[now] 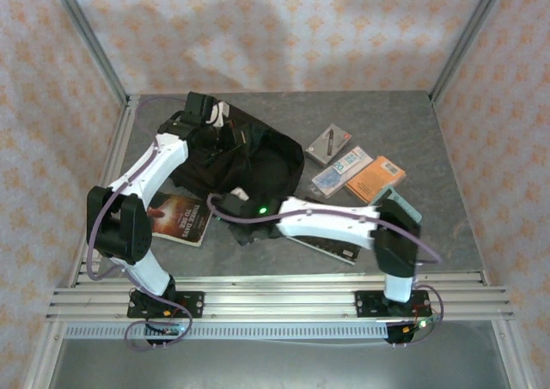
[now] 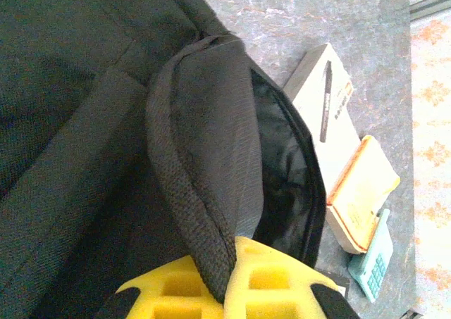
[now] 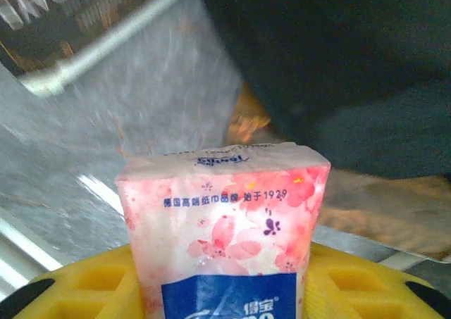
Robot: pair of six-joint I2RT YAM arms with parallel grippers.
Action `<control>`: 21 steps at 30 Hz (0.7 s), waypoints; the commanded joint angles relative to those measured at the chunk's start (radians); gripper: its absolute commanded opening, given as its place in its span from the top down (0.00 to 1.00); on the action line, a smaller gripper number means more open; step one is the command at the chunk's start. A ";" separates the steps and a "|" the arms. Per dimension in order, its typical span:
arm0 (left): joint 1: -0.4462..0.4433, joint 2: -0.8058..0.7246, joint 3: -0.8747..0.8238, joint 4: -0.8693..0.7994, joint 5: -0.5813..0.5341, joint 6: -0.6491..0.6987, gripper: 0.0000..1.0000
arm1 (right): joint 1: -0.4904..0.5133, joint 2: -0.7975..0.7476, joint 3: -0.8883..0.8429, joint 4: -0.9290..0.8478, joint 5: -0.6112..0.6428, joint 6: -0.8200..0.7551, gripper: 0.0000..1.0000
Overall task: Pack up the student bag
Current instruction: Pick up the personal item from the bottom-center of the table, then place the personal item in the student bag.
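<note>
Student bag (image 1: 262, 161) strap (image 2: 194, 192) apparently within left end effector (image 2: 225, 291), arm outstretched.

The grey, mottled table (image 1: 412, 114) carries the student bag (image 1: 266, 161) left of centre, slumped flat with its mouth gaping towards the right. Just beside the bag's near left corner lies a dark-covered book (image 1: 180, 217), tilted. To the right of the bag sits a row of flat things, close together: a pale grey box (image 1: 330, 144) with a pen pictured on it, a blue-patterned packet (image 1: 341, 172), an orange book (image 1: 376, 179) and a teal calculator (image 1: 397, 197). Nearer the front edge lies a thin dark slab (image 1: 331, 246), too hidden to name.
</note>
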 commanded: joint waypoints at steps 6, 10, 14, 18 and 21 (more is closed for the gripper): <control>-0.051 -0.080 0.157 -0.128 0.005 0.110 1.00 | -0.141 -0.247 -0.061 0.143 0.133 -0.051 0.58; -0.071 -0.085 0.248 -0.195 -0.009 0.158 1.00 | -0.250 -0.211 -0.006 0.144 0.148 -0.035 0.62; -0.073 -0.122 0.285 -0.199 -0.031 0.174 1.00 | -0.355 -0.165 -0.002 0.205 0.076 0.029 0.63; -0.073 -0.139 0.323 -0.180 0.016 0.160 1.00 | -0.410 -0.086 0.024 0.249 -0.030 0.082 0.63; -0.077 -0.127 0.362 -0.176 0.093 0.148 1.00 | -0.430 -0.005 0.088 0.251 -0.073 0.101 0.62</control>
